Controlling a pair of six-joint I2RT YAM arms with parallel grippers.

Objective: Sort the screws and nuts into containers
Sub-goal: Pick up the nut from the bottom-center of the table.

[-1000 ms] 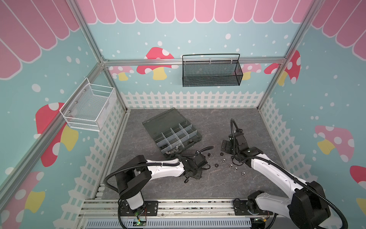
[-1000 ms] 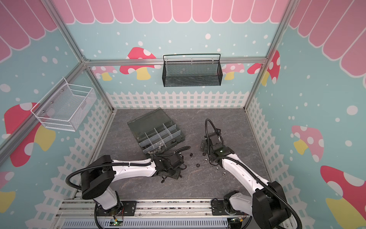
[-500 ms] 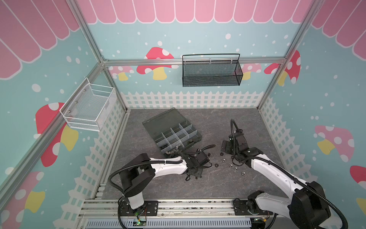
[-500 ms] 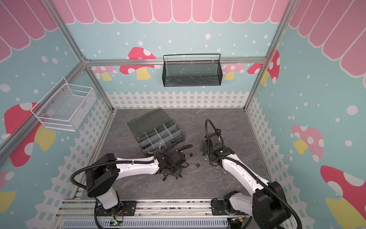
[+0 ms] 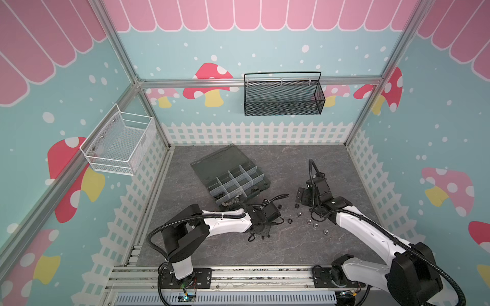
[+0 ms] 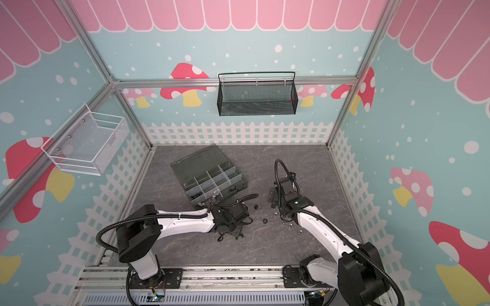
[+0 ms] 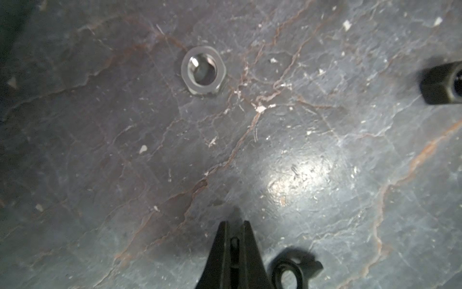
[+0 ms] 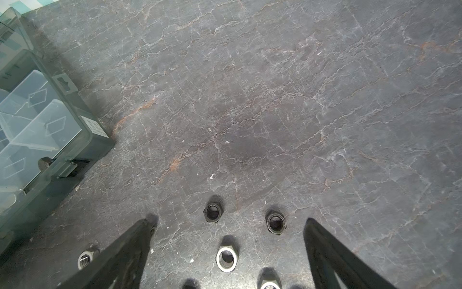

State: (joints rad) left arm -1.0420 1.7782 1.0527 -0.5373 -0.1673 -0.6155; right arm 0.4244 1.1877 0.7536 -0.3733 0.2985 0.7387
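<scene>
Dark slate tabletop (image 5: 291, 246), and we're low over the loose nuts with both arms.

Our left gripper (image 7: 234, 222) has its two black fingers pressed together at the tips; we can't make out anything pinched between them. A black winged nut (image 7: 293, 271) lies just beside those tips, and a silver hex nut (image 7: 203, 70) sits well apart on the slate. Our right gripper (image 8: 228, 222) stands spread wide, gripping nothing, with two black hex nuts (image 8: 213, 212) and a silver one (image 8: 226, 257) between its fingers. The dark grey plastic organizer box (image 5: 262, 186), with whitish dividers and its smoky lid thrown back, sits near our left gripper in both top views.
</scene>
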